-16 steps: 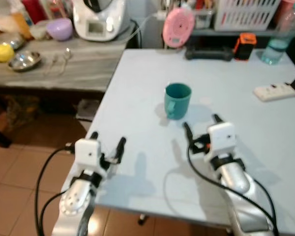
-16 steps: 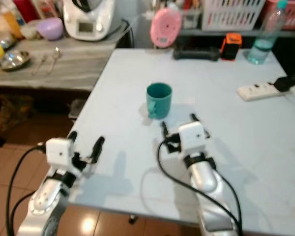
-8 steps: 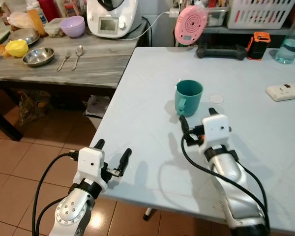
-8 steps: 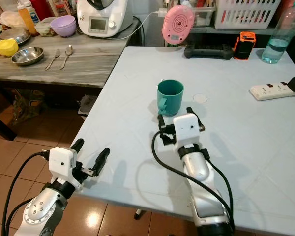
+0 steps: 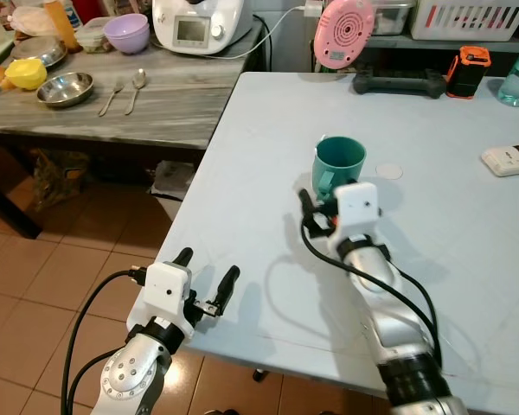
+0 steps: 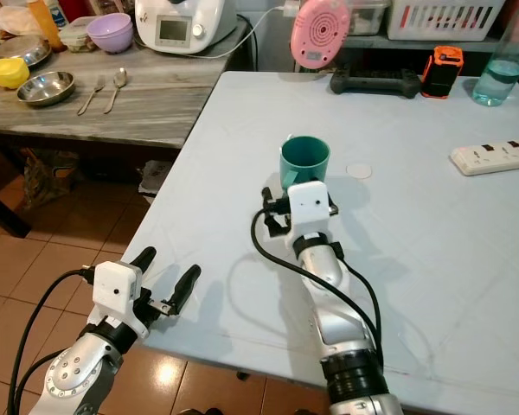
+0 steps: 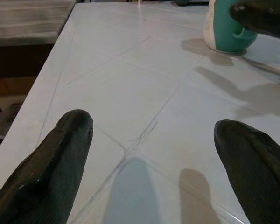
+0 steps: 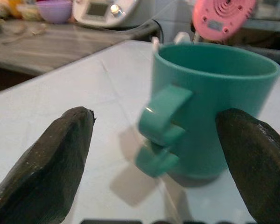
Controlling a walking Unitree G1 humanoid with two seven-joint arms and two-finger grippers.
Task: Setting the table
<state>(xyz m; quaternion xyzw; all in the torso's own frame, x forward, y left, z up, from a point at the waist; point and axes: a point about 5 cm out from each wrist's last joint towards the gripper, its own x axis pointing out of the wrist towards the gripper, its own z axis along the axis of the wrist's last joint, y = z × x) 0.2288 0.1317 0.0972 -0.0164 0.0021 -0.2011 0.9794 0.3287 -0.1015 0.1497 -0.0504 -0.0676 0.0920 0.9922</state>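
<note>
- Left pincer (image 5: 206,280) hangs at the near edge of the pale surface (image 5: 467,225), fingers spread wide and grasping nothing; bare tabletop lies between its tips.
- Right pincer (image 8: 154,154) is out over the surface, spread wide — released, nothing gripped; the teal mug (image 5: 338,167) stands just beyond its tips, one finger (image 8: 252,158) close by the mug's wall, contact unclear.
- The mug stands upright, mouth up, long axis vertical; its handle (image 8: 162,128) faces the robot — toward the right pincer.

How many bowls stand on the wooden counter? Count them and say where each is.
At least 3: a purple bowl at the counter's back beside the white appliance, a steel bowl nearer, left of the cutlery, a yellow bowl beside the steel one. Others may be hidden.
</note>
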